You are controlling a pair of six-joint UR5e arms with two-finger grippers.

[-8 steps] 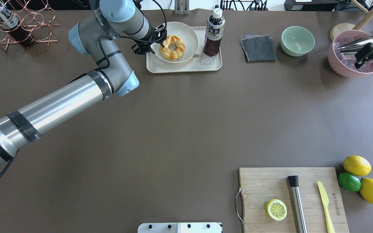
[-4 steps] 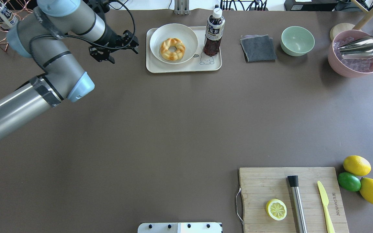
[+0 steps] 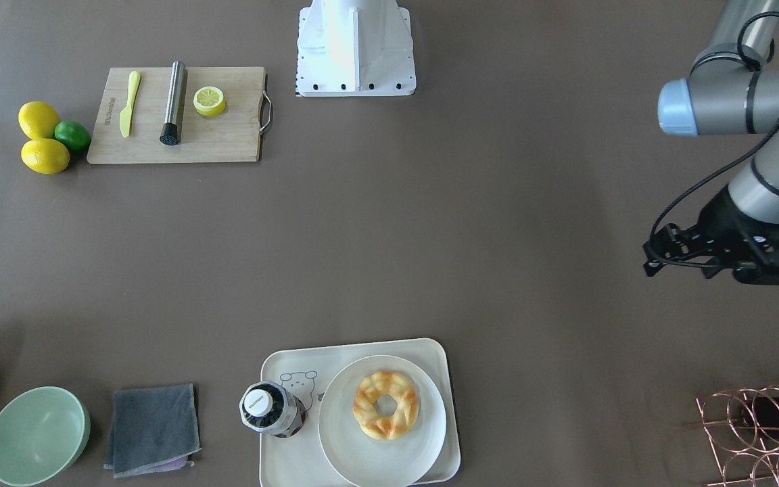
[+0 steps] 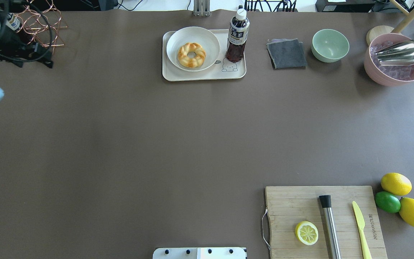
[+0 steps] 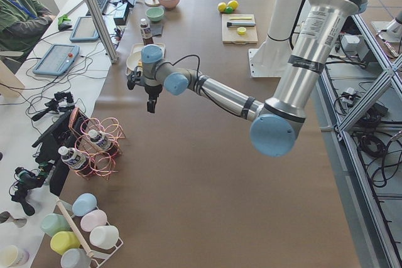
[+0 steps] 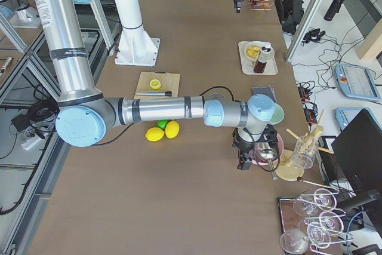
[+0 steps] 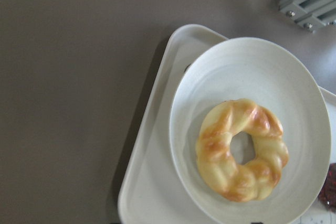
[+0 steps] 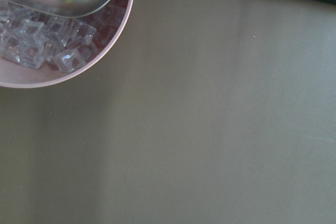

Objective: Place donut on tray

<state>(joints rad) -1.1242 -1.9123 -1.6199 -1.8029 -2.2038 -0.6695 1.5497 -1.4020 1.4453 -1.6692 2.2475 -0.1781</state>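
Well, the donut [image 4: 191,54] lies flat on a plate [image 4: 207,37] that sits on the tray [image 4: 203,75], well away from the left jaws, so the job looks done to me. What could go wrong now? A wire rack [image 4: 43,21] with bottles stands near the left jaws, and a careless swing could knock it or snag the cable [image 3: 700,193]. The right jaws hang near a pink bowl [image 4: 383,81] of ice, and a bump could spill it. The left arm [image 3: 727,108] is bent, with its wrist turned down and the jaws hanging above the desk. The right arm [image 6: 161,110] reaches out long and low. Both pairs of jaws are wide apart.
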